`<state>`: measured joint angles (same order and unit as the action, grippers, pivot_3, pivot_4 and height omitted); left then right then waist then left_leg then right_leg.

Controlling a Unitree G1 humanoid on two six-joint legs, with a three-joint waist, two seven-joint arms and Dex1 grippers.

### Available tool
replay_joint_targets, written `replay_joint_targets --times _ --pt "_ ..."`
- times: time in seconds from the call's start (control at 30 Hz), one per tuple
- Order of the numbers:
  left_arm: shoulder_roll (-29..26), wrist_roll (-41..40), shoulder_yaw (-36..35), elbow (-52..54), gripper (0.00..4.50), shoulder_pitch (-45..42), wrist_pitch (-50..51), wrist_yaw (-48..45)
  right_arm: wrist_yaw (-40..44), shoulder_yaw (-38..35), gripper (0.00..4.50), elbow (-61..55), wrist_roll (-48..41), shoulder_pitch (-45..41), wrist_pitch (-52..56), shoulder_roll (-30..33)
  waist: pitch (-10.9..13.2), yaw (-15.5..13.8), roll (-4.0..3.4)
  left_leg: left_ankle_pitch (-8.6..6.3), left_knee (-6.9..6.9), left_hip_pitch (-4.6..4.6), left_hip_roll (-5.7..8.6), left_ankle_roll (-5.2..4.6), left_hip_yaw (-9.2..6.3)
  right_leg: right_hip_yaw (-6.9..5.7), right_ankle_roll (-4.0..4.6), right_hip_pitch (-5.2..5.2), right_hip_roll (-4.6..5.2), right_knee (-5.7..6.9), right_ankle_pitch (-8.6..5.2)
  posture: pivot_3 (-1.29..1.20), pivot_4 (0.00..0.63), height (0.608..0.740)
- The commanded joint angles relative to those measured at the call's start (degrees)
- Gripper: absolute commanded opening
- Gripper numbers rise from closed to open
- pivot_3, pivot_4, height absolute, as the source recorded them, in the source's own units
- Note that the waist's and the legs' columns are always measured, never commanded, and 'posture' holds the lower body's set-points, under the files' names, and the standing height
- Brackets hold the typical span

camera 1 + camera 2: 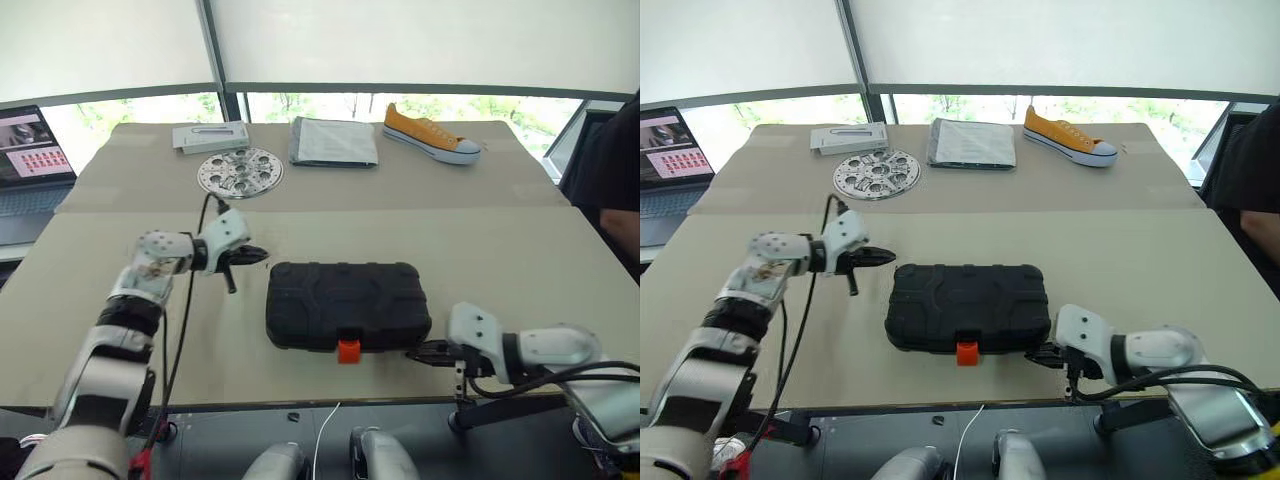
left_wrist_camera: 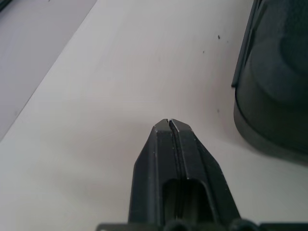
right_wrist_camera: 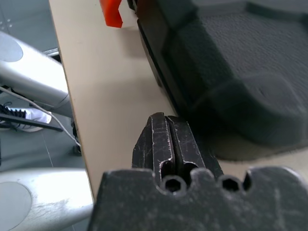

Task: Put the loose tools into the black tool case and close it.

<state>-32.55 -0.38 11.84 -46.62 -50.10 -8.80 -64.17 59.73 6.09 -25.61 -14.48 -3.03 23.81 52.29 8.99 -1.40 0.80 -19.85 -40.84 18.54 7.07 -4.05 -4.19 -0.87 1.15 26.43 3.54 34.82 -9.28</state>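
The black tool case point(image 1: 345, 304) lies closed on the beige table point(image 1: 520, 260), its small orange latch point(image 1: 348, 350) facing the near edge. My left gripper point(image 1: 258, 255) is shut and empty, its tips just off the case's far left corner point(image 2: 269, 96). Close to the case's near right corner point(image 3: 231, 96), my right gripper point(image 1: 412, 354) is shut and empty, low over the table by the front edge. The loose tools are out of view.
At the back of the table lie a round perforated metal disc point(image 1: 240, 171), a grey flat box point(image 1: 211, 136), a folded grey cloth point(image 1: 334, 141) and a yellow sneaker point(image 1: 431, 133). A laptop point(image 1: 30, 160) stands at far left. A person in dark clothing point(image 1: 610, 170) stands at right.
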Motion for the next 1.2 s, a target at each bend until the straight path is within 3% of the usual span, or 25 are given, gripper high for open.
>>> replay_joint_targets --times 0.03,0.17,0.27,0.37,0.6,0.73,0.93,1.1,1.2 --pt "1.96 -0.48 0.32 -1.13 0.06 -2.41 -2.41 -4.46 -4.20 1.51 0.00 2.20 3.44 -4.96 -0.80 -3.27 0.02 0.37 0.05 0.00 0.01 -0.01 -0.01 -0.01 0.01 0.02 0.00 0.01 0.00 0.04 0.00 0.00 0.150 0.740" --pt "1.52 -4.10 0.56 5.37 0.06 0.51 0.18 -14.72 -7.99 0.93 0.00 6.06 6.30 -8.91 -1.83 -5.82 0.04 0.91 0.07 0.05 -0.08 0.05 -0.02 -0.09 0.02 0.07 0.00 0.07 -0.02 0.13 0.00 0.00 0.150 0.740" --pt "-2.58 -7.22 2.42 18.66 0.06 7.15 5.90 -23.40 -10.72 -1.05 0.00 9.94 8.14 -10.09 -3.03 -6.12 0.03 1.22 0.06 0.05 -0.06 0.14 -0.01 -0.12 0.04 0.10 0.01 0.22 -0.03 0.18 0.00 0.00 0.150 0.740" --pt "-3.88 -8.95 1.28 25.54 0.06 9.01 9.72 -22.97 -9.53 -3.47 0.00 9.50 6.78 -7.86 -3.35 -4.73 0.02 0.95 0.03 0.05 -0.02 0.31 0.00 -0.15 0.02 0.10 0.04 0.50 -0.04 0.26 0.02 0.00 0.150 0.740" --pt "-1.80 -16.45 -1.02 35.67 0.06 3.69 27.34 -21.62 -7.65 -14.50 0.00 -0.31 -3.91 -1.33 4.39 -3.55 0.03 -0.01 0.03 0.06 -0.55 0.83 0.07 -0.15 -0.14 -0.04 0.01 0.67 -0.01 0.24 0.11 0.00 0.150 0.740" --pt "0.28 -12.54 3.91 36.35 0.06 4.42 22.55 -21.69 -8.22 -16.51 0.00 -7.00 -7.97 2.08 8.86 -3.99 -0.01 0.24 -0.04 0.05 -0.45 0.65 0.04 -0.15 -0.12 0.04 -0.01 0.55 -0.03 0.22 0.13 0.00 0.150 0.740" --pt "2.80 -3.87 10.35 28.09 0.06 4.83 8.86 -20.13 -11.33 -12.71 0.00 -11.41 -8.59 2.15 10.88 -6.11 -0.03 0.63 -0.01 0.06 -0.48 0.67 0.00 -0.15 -0.07 0.06 0.05 0.56 -0.07 0.22 0.17 0.00 0.150 0.740" --pt "3.11 -0.91 12.06 23.27 0.06 4.57 0.71 -19.69 -12.80 -9.86 0.00 -10.67 -7.66 0.66 10.78 -6.95 -0.05 0.51 -0.05 0.05 -0.43 0.29 0.01 -0.15 -0.08 0.08 0.03 0.13 -0.03 0.14 0.17 0.00 0.150 0.740" --pt "3.86 -2.65 11.34 23.54 0.06 4.69 2.17 -19.69 -13.02 -8.21 0.00 -10.00 -6.92 1.18 10.80 -6.54 -0.08 0.56 -0.05 -0.02 -0.14 -0.22 -0.01 -0.15 -0.08 0.13 -0.05 -0.30 -0.04 0.02 0.12 0.00 0.150 0.740"
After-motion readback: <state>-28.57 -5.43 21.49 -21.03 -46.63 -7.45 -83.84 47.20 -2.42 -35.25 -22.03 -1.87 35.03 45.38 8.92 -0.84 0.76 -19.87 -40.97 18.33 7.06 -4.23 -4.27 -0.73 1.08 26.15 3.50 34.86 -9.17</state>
